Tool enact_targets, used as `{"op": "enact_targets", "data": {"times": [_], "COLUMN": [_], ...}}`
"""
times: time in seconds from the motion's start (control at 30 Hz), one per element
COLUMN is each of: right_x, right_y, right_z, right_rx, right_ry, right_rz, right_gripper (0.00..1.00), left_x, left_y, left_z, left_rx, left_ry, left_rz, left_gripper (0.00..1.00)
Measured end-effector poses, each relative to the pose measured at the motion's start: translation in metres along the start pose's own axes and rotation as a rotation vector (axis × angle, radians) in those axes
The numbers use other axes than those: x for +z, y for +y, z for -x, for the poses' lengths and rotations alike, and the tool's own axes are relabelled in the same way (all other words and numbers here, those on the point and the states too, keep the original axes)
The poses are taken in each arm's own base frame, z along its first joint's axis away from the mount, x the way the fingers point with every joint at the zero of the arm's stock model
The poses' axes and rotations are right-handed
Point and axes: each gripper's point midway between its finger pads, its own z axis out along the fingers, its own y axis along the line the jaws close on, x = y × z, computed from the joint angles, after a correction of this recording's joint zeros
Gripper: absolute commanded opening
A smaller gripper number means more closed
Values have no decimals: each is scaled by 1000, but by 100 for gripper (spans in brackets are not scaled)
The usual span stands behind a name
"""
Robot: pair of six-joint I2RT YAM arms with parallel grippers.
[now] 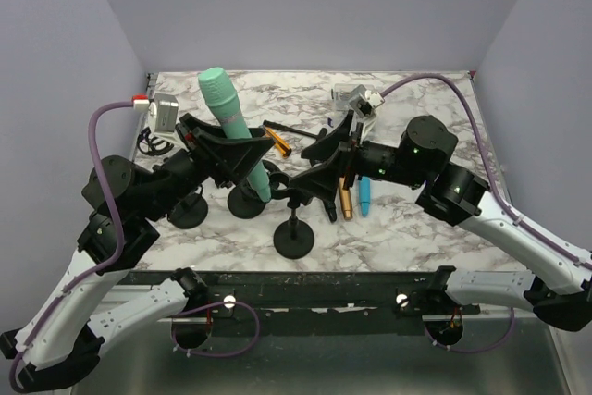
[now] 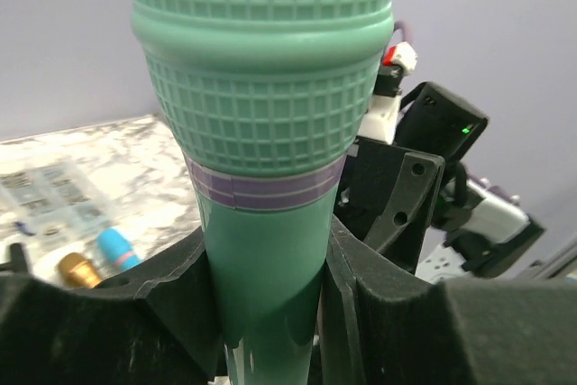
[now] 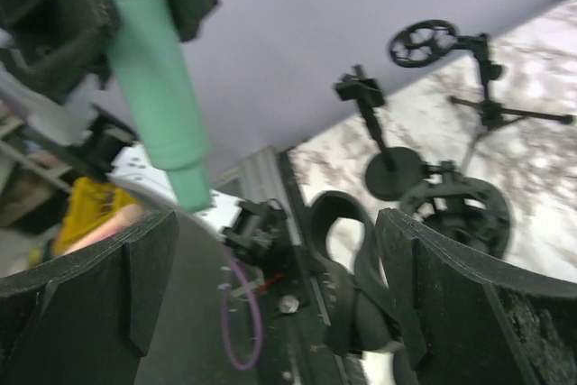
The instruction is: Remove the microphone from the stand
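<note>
A mint-green microphone [image 1: 231,131] with a purple band is held upright and tilted, with my left gripper [image 1: 233,156] shut on its handle. In the left wrist view the microphone [image 2: 261,132] fills the frame, and the left gripper [image 2: 270,304] presses both sides of it. The black stand [image 1: 295,240] has a round base near the table's front. My right gripper [image 1: 319,171] is open near the stand's top. The right wrist view shows the microphone's tail [image 3: 185,182] hanging free to the left of the stand's clip [image 3: 347,241]. The clip lies beyond the jaws of the right gripper [image 3: 279,299].
Two more black stands [image 1: 189,215] [image 1: 245,203] are by the left arm. An orange microphone [image 1: 345,199] and a blue one [image 1: 365,194] lie under the right arm. An orange piece [image 1: 278,142] and a clear box [image 1: 350,97] sit farther back.
</note>
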Motion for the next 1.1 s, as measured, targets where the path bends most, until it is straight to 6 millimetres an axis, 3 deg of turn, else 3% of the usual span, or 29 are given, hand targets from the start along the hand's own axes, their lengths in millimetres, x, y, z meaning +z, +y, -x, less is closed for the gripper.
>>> {"op": "enact_targets", "data": {"times": [0.17,0.33,0.5,0.67,0.77,0.83,0.97,1.03,1.1], "right_x": [10,19,25,26,27,26,24,22,18], "right_y": [27,39,41,42,39,39,36,30,23], "right_z": [6,2,0,4,5,5,7,9,12], "right_rx": [117,212,263,256,238,237,221,219,211], "right_ry": [-33,-37,-39,-58,-69,-72,-83,-97,-115], "right_rz": [156,254,291,297,286,279,250,203,149], "right_gripper": [88,73,44,1,1,1,1,1,1], "left_x": [15,28,37,38,38,38,39,37,34], "left_y": [-7,-8,-5,-8,-9,-9,-9,-10,-12], "left_z": [-6,-17,-31,-33,-31,-32,-32,-30,-27], "left_rx": [-94,-163,-212,-245,-259,-258,-247,-231,-212], "left_ry": [-3,11,40,41,38,40,44,39,32], "left_rz": [-62,-95,-109,-125,-129,-129,-132,-136,-140], "left_gripper": [0,0,0,0,1,34,88,98,99]}}
